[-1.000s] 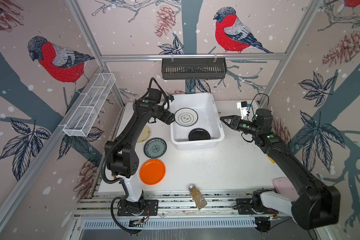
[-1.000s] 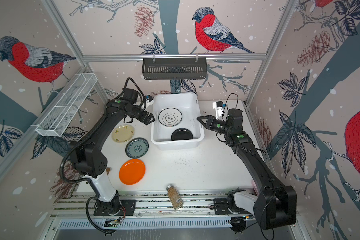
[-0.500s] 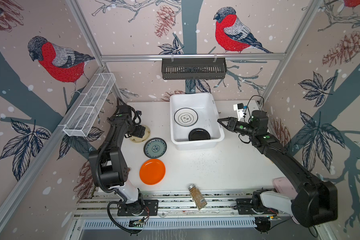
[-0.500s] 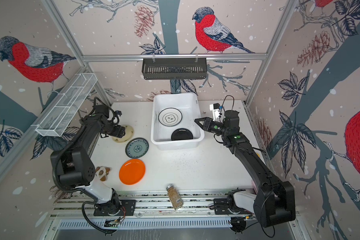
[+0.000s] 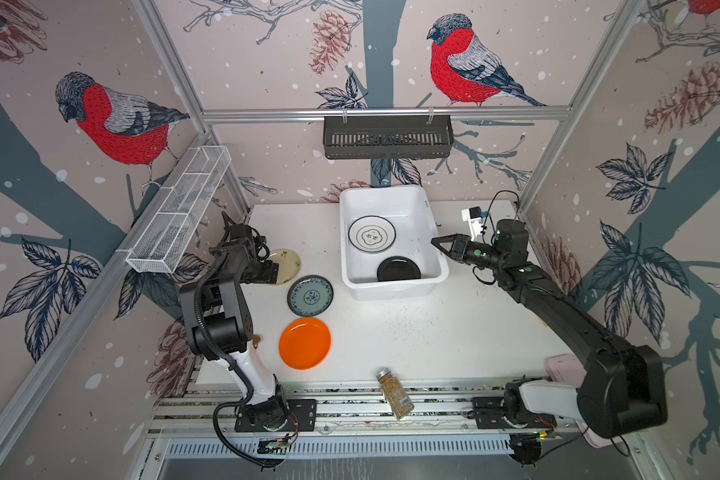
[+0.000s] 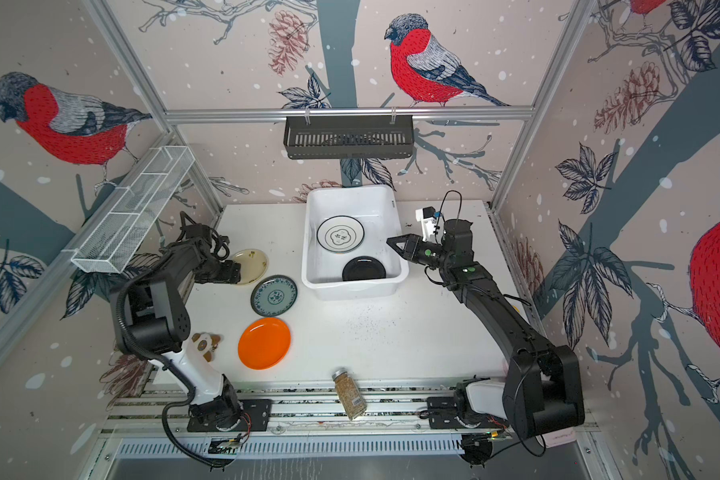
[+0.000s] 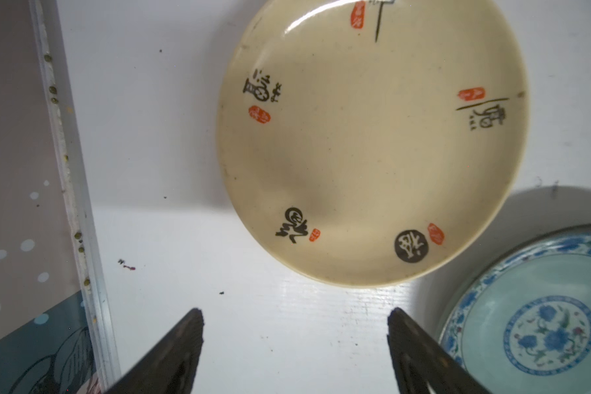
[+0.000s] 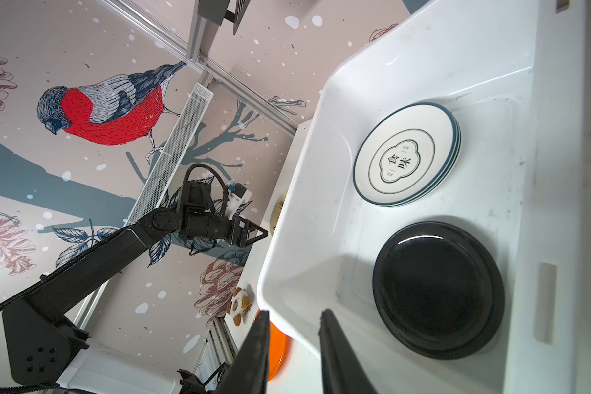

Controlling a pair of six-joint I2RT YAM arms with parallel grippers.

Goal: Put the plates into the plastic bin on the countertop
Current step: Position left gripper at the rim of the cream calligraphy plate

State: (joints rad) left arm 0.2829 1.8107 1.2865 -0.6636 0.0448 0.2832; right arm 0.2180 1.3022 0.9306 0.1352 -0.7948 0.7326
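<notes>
- White countertop (image 5: 433,332) shows bare between the fingers of the left gripper (image 7: 294,317), which is spread wide, empty, and has swung back from the plastic bin (image 5: 395,289).
- Just ahead of its tips lies the cream plate (image 7: 372,143), likely the next pickup; the teal-patterned plate (image 7: 533,324) sits beside one finger.
- Farther off, the bin holds the black plate (image 5: 398,269) and the black-rimmed plate (image 5: 371,234). The right gripper (image 5: 437,243), slightly parted and empty, is poised by the bin's right-hand rim.

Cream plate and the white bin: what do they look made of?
Cream plate: likely glazed ceramic, possibly melamine; glossy, with a bright glare streak near its rim and printed characters. Plastic bin: moulded white plastic, smooth semi-gloss, rounded corners, scuffed with dark specks.
</notes>
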